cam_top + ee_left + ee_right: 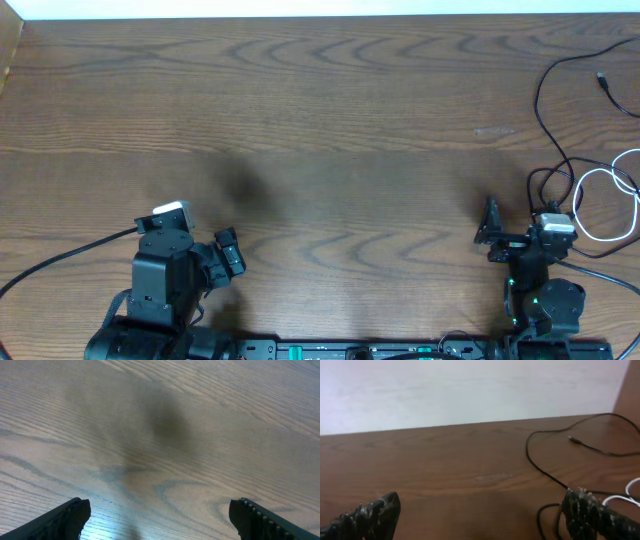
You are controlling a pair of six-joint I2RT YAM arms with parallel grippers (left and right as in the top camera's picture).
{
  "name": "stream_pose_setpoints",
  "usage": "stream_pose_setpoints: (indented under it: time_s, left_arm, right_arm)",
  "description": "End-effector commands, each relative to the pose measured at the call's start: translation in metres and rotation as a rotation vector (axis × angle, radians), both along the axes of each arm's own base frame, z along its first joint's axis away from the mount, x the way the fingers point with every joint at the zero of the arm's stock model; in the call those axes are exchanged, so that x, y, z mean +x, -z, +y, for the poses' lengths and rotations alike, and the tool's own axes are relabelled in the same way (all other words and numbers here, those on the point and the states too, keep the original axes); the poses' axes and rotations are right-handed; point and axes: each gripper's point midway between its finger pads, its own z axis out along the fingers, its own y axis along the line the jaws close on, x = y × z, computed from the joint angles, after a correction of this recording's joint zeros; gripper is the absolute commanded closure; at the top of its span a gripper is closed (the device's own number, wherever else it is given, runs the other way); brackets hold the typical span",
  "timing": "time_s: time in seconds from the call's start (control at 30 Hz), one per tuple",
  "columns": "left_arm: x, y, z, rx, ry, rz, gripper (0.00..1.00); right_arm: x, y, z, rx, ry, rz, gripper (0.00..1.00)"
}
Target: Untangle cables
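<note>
While the left claw (232,254) and right claw (488,231) are held wide and empty, a thin black cord (545,110) and looped white cord (608,172) are spotted crossed just right of the right claw, stretching far-right.

The white cable (579,200) (looped) and black cable (540,100) run off the right edge.

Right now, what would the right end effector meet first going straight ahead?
Probably the black cable, just ahead of the right end effector's right finger; its centre line over the table looks free. Height unclear.
</note>
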Motion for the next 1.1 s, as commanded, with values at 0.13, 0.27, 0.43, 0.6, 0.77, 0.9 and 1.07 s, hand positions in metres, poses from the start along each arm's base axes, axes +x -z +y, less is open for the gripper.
stream_pose_setpoints:
  time_s: [0.13,0.27,0.43,0.6,0.77,0.9,1.07]
  left_arm:
    - [-0.0008,0.0022,0.0010,0.009,0.003,0.003,0.06]
    - [-0.0008,0.0022,0.0010,0.009,0.003,0.003,0.06]
    - [-0.0008,0.0022,0.0010,0.009,0.003,0.003,0.06]
    - [-0.0008,0.0022,0.0010,0.009,0.003,0.003,0.06]
    - [-0.0008,0.0022,0.0010,0.009,0.003,0.003,0.06]
    - [-0.0008,0.0022,0.0010,0.009,0.003,0.003,0.06]
    - [-0.0008,0.0022,0.0010,0.009,0.003,0.003,0.06]
  right_arm:
    - [-0.0007,0.0001,-0.0049,0.031,0.029,-0.004,0.01]
    - [-0.0006,-0.0001,-0.0044,0.032,0.026,-0.005,0.01]
    - [-0.0006,0.0001,-0.0044,0.032,0.026,-0.004,0.01]
    - [-0.0006,0.0001,-0.0044,0.032,0.026,-0.004,0.01]
    - [-0.0006,0.0001,-0.0044,0.032,0.026,-0.004,0.01]
    - [-0.0006,0.0001,-0.0044,0.032,0.026,-0.004,0.01]
    - [-0.0006,0.0001,-0.0044,0.032,0.026,-0.004,0.01]
